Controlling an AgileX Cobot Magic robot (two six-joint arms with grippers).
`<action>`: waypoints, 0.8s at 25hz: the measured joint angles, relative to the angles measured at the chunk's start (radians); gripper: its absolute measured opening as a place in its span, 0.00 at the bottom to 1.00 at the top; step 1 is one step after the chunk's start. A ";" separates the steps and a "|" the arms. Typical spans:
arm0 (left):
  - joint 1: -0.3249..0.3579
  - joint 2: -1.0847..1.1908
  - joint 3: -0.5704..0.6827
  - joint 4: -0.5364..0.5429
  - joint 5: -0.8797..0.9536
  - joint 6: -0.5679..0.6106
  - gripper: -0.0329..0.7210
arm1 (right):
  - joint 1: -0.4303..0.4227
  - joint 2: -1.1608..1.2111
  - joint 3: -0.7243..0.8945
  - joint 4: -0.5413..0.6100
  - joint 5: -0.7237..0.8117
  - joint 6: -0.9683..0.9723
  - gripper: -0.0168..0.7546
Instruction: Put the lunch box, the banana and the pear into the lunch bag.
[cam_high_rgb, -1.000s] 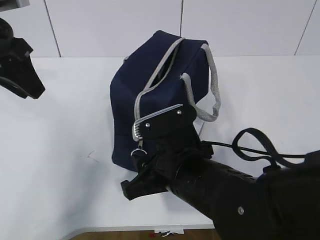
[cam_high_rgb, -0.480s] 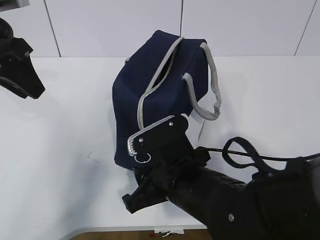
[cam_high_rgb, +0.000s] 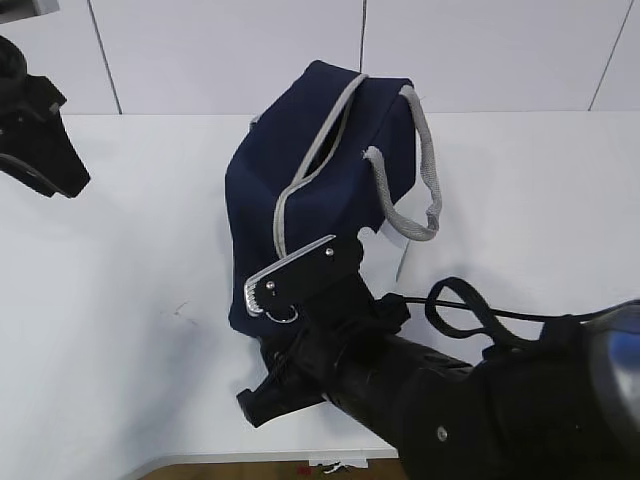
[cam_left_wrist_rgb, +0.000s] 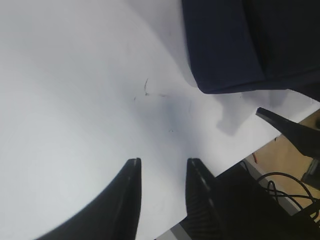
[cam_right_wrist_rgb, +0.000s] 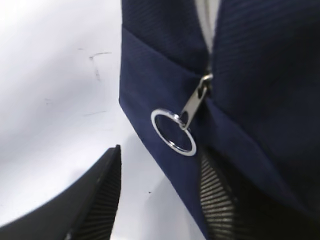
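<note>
- Lunch bag (cam_high_rgb: 330, 170) of navy fabric stands near the middle of the white table (cam_high_rgb: 120, 300), closer to its far edge, with its grey zipper running down the near end.
- Grey handles (cam_high_rgb: 425, 190) droop over the bag's right side.
- A silver ring pull (cam_right_wrist_rgb: 173, 131) hangs from the zipper slider, free of any grip.
- The right gripper (cam_right_wrist_rgb: 160, 195) sits low at the bag's near end, jaws apart and holding nothing, one finger against the fabric.
- The left gripper (cam_left_wrist_rgb: 162, 192) hovers off by the table's left edge, fingers a little apart and empty.
</note>
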 joint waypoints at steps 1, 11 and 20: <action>0.000 0.000 0.000 0.000 0.000 0.000 0.35 | 0.000 0.006 -0.004 0.000 0.000 0.001 0.51; 0.000 0.000 0.000 0.000 0.000 0.000 0.35 | 0.000 0.027 -0.027 -0.055 -0.018 0.021 0.52; 0.000 0.000 0.000 0.000 0.000 0.000 0.35 | 0.000 0.027 -0.027 -0.153 -0.022 0.055 0.51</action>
